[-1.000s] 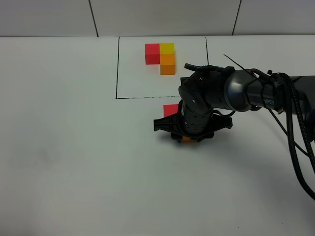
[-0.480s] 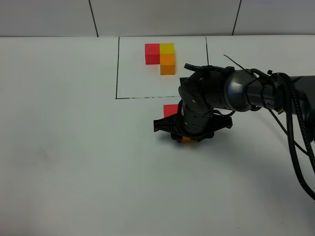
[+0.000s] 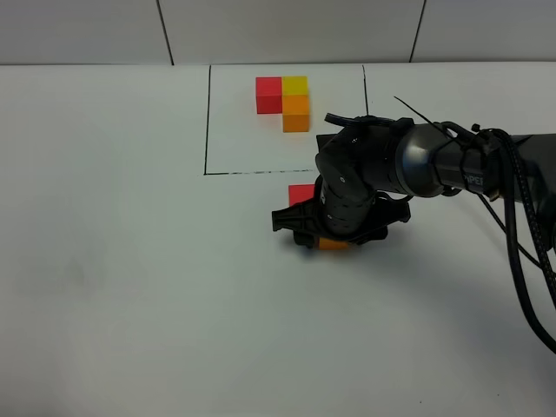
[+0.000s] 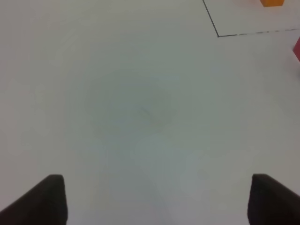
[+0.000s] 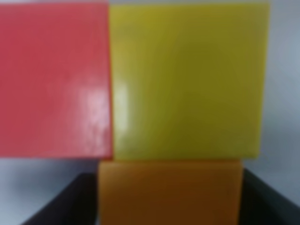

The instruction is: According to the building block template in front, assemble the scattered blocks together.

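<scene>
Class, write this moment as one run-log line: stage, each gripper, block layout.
stage: orange cube set against yellow cube, red cube beside yellow | right gripper: around orange, grip unclear | left gripper: open, empty | template: untouched

The right arm (image 3: 382, 169) is reaching across the middle of the table (image 3: 130, 287), blocking any approach from the right and covering most of the loose cubes beneath it; only a red cube (image 3: 301, 193) and an orange cube (image 3: 332, 244) are peeking out. The template (image 3: 285, 102) is sitting apart behind them. The left half of the table is lying open beneath the left gripper (image 4: 154, 201).
</scene>
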Available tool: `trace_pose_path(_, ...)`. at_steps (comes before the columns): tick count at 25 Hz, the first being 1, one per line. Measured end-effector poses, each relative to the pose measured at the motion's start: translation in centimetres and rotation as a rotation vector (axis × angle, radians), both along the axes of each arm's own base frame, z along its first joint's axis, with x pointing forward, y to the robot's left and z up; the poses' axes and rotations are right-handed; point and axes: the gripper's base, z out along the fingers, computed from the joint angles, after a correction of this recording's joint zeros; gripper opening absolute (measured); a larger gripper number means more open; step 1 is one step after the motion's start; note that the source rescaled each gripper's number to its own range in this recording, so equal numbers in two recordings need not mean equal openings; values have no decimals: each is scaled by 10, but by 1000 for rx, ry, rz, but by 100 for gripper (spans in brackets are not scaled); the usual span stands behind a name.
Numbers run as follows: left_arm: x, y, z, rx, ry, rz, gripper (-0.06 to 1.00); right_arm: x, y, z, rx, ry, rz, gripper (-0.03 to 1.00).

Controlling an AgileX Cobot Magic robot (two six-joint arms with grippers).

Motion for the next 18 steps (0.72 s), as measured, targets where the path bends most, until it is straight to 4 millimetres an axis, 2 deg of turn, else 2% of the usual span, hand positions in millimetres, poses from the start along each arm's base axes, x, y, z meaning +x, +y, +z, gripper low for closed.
trace_pose_path(3, 0, 0, 0, 0, 0, 0, 72, 1, -1, 0, -9, -6, 11, 67)
trace_pose_path(5, 0, 0, 0, 0, 0, 0, 72, 1, -1, 0, -13, -11, 16, 81)
trace_pose_path(8, 0, 0, 0, 0, 0, 0, 72, 2, -3, 0, -19, -12, 17, 96)
trace_pose_path(11, 0, 0, 0, 0, 0, 0, 72, 2, -4, 2, -23, -18, 24, 100)
trace_pose_path(15, 0, 0, 0, 0, 0, 0, 72, 1, -5, 7, -38, -18, 54, 100)
trace_pose_path(18, 0, 0, 0, 0, 0, 0, 72, -6, -10, 18, -67, 6, 77, 100)
